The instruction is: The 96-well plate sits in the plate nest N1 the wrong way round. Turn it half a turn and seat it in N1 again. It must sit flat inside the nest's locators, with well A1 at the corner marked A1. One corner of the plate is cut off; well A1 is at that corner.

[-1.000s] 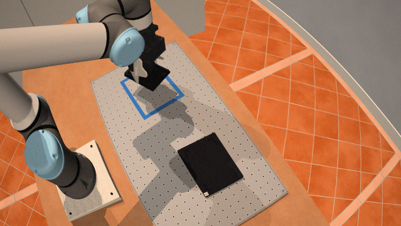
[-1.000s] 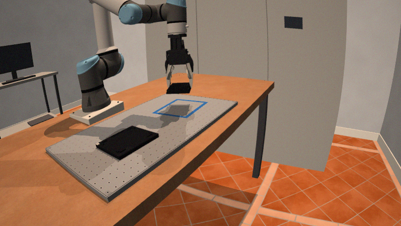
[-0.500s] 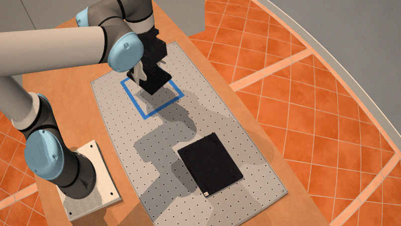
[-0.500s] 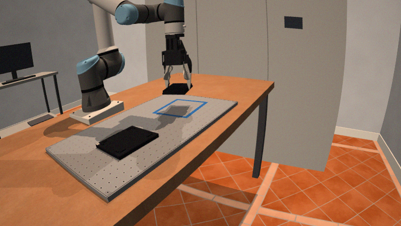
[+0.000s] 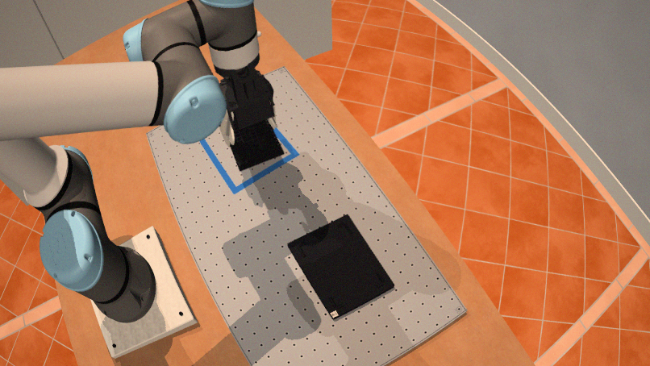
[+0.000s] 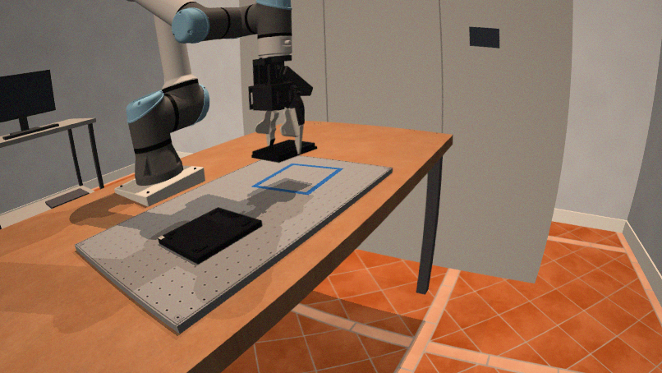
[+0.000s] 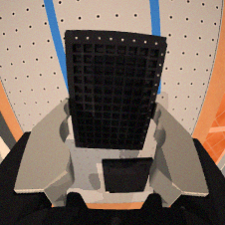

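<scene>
The claw (image 6: 283, 139) is clamped on the black well plate (image 6: 283, 150), its pale fingers pressing the plate's two long sides about halfway open. The plate hangs level in the air above the blue square (image 6: 324, 178) near the perforated board's (image 5: 409, 318) far end. The black nest (image 5: 341, 265) lies near the board's opposite end.

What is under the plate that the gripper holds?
The plate hangs in the gripper above the blue square on the breadboard, its shadow inside. The board directly beneath is hidden from above.
</scene>
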Motion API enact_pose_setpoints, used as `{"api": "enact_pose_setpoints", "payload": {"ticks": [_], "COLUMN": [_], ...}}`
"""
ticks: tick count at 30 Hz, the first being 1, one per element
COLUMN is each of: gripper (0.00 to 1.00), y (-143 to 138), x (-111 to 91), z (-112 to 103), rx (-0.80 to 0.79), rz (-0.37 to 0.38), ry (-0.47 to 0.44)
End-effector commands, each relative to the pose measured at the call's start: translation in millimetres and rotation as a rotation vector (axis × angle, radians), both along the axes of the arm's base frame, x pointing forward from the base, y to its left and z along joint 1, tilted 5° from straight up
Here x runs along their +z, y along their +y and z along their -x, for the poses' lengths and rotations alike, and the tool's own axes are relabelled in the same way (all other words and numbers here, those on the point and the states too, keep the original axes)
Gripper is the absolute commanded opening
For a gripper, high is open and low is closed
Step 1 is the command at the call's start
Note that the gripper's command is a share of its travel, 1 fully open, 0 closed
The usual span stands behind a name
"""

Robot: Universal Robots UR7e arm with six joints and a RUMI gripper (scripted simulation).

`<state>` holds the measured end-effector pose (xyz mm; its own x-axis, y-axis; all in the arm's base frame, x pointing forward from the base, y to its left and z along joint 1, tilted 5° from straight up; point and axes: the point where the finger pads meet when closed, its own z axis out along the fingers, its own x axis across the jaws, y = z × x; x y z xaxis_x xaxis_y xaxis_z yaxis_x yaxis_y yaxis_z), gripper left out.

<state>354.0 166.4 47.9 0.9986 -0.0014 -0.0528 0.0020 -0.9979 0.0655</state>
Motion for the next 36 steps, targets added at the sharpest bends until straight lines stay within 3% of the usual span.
{"api": "enact_pose_setpoints", "payload": {"ticks": [1, 36], "gripper": [0.0, 0.0], "y": [-16, -116], "x": [2, 11], "z": [-4, -24], "rx": [-0.161, -1.191], "rz": [0.01, 0.064], "ry": [-0.013, -0.081]}}
